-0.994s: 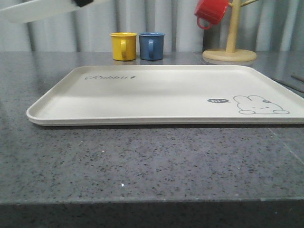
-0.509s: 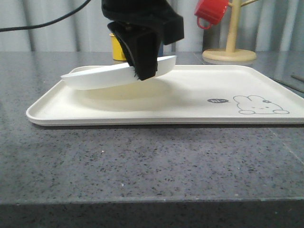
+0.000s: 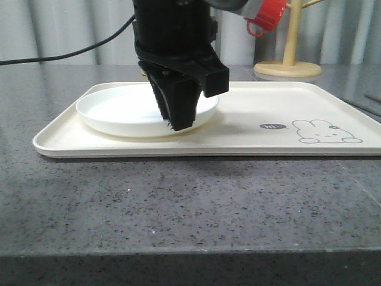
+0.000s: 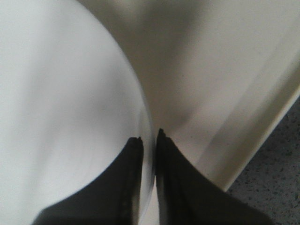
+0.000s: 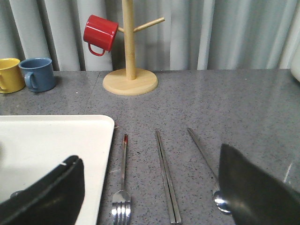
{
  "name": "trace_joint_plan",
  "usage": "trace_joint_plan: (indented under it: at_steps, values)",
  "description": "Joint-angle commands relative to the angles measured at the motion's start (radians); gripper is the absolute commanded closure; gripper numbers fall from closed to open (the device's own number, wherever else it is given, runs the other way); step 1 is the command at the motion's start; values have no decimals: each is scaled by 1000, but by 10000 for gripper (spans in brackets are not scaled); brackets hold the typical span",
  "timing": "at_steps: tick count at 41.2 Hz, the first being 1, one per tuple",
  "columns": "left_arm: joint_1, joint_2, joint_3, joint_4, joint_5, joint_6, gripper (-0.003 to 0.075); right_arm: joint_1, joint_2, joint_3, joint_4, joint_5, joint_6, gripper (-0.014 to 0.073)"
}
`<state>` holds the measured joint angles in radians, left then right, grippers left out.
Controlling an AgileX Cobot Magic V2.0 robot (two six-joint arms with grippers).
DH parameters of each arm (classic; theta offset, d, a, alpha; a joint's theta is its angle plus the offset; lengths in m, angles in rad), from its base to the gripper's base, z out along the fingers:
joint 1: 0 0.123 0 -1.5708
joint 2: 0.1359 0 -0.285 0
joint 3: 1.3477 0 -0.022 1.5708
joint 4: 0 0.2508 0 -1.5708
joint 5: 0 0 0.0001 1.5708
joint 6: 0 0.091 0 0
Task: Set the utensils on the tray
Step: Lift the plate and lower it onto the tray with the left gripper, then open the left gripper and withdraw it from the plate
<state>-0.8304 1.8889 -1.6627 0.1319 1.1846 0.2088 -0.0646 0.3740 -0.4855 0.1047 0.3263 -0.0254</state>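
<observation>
Lowered since half a second ago: one white plate (image 3: 128,110), then tilted and above the tray (image 3: 250,122), now level and resting on the tray's left half. Left pincer (image 3: 177,116): jaws pinched nearly closed on the plate's near rim, grip not yet released. Right pincer (image 5: 150,187): jaws spread wide, holding nothing, above the grey surface (image 5: 243,103) right of the tray.

Progress, judged: plate placed pending release; three utensil items remain on the surface beside the tray.

Count:
- Fork (image 5: 123,187): one.
- Chopsticks (image 5: 166,178): one pair.
- Spoon (image 5: 206,164): one, partly hidden.
- Mugs: three; yellow mug (image 5: 9,75), blue mug (image 5: 37,74), red mug (image 5: 99,33) hung on a wooden mug tree (image 5: 129,47).
</observation>
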Motion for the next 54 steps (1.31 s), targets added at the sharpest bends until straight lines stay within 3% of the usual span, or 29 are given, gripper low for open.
trace_joint_plan:
  at_steps: [1,5,15,24,33,45,54]
  values:
    - [-4,-48,-33,2,-3,-13,456,-6,13,-37,-7,-82,-9,-15]
    - [-4,-52,-53,-3,37,-55,374,-6,13,-37,-7,-82,-9,-15]
    - [-2,-108,-166,6,73,-60,379,-6,13,-37,-7,-82,-9,-15]
    - [71,-207,-178,1,73,-60,572,-6,13,-37,-7,-81,-9,-15]
    - [241,-318,-174,1,73,-72,741,-6,13,-37,-7,-81,-9,-15]
    - [535,-483,-24,-5,30,-112,739,-6,13,-37,-7,-81,-9,-15]
    - [695,-666,211,-60,-173,-112,739,-6,13,-37,-7,-81,-9,-15]
